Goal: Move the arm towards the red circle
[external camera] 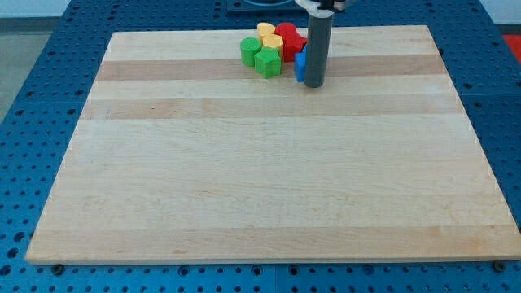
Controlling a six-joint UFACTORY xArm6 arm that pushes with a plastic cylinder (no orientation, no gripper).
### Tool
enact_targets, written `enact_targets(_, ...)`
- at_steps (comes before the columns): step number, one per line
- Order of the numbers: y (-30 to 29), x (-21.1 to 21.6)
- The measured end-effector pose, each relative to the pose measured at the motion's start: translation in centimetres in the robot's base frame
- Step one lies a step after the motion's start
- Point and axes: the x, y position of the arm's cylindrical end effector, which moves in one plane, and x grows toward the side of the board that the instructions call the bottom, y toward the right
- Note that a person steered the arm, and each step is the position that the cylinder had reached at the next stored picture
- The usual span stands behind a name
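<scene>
A cluster of blocks sits near the board's top edge, a little left of centre. The red circle [286, 31] is at the cluster's top right, beside a yellow block [265, 30]. A second red block [292, 46] lies just below it, next to another yellow block [272, 43]. Two green blocks [251, 51] [267, 62] form the cluster's lower left. A blue block [300, 66] is mostly hidden behind the rod. My tip [314, 84] rests on the board at the blue block's right side, below and right of the red circle.
The wooden board [269, 179] lies on a blue perforated table [32, 98]. The rod's mount [324, 5] shows at the view's top edge.
</scene>
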Motion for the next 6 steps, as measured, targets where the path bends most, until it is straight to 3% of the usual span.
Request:
enact_targets(1,0.1,0.1)
enact_targets(3,7.1,0.4)
enact_targets(6,6.9,-10.8)
